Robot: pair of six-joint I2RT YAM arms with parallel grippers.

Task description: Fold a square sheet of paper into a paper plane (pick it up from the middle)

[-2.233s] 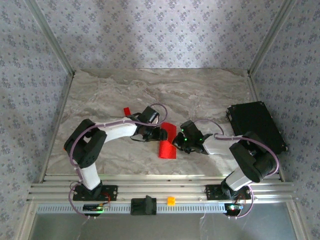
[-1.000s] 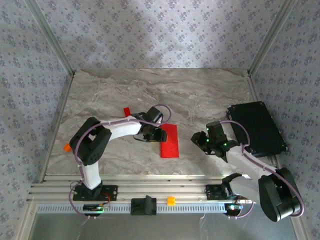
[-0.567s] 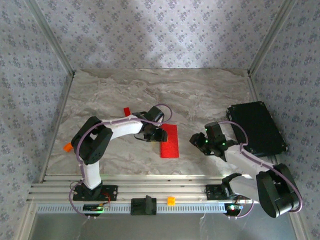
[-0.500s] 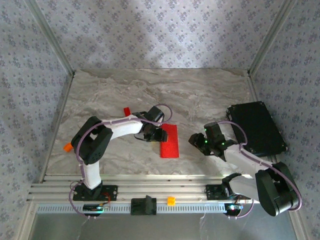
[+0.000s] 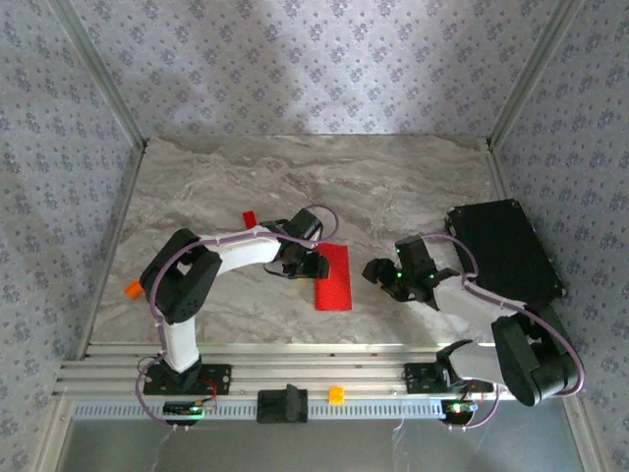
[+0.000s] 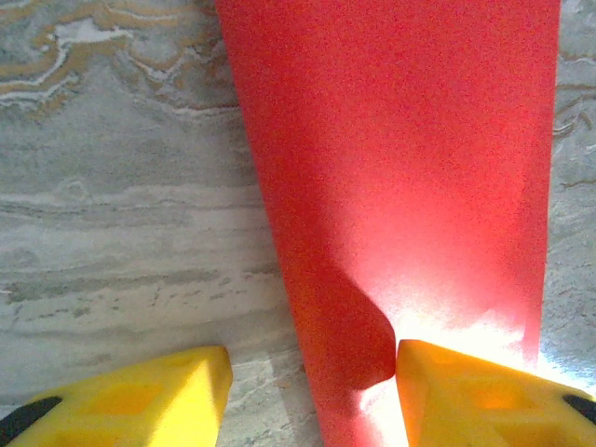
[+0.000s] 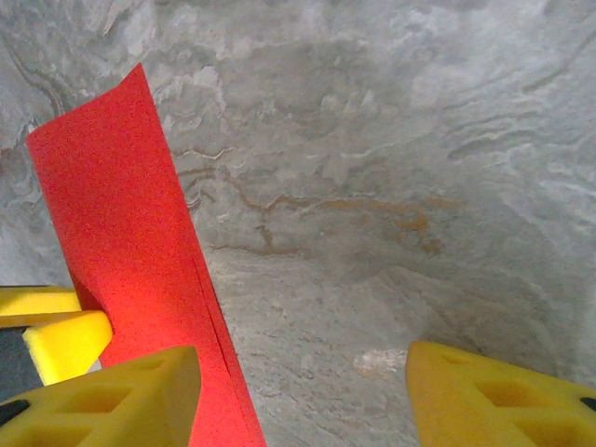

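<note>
**Red paper lies on the table, both pincers apart**

The square sheet of paper lies near the middle of your table. It is bright red and has the shape of a long strip. One short end points to the back wall and the other points to the arms.

Your left pincer is right at the left side of the paper, near the far end. In the left wrist view its two yellow fingers stand apart. One finger is on bare table. The other is over the paper, and the paper's long edge runs between them. That edge runs straight and does not touch the finger on the paper. The paper is not pinched.

Your right pincer is near the right side of the paper, with bare table in between. Its yellow fingers are wide apart and nothing is between them but table.

A tiny red block sits behind the left arm. A black case lies at the right edge of the table, well apart from the paper.
</note>
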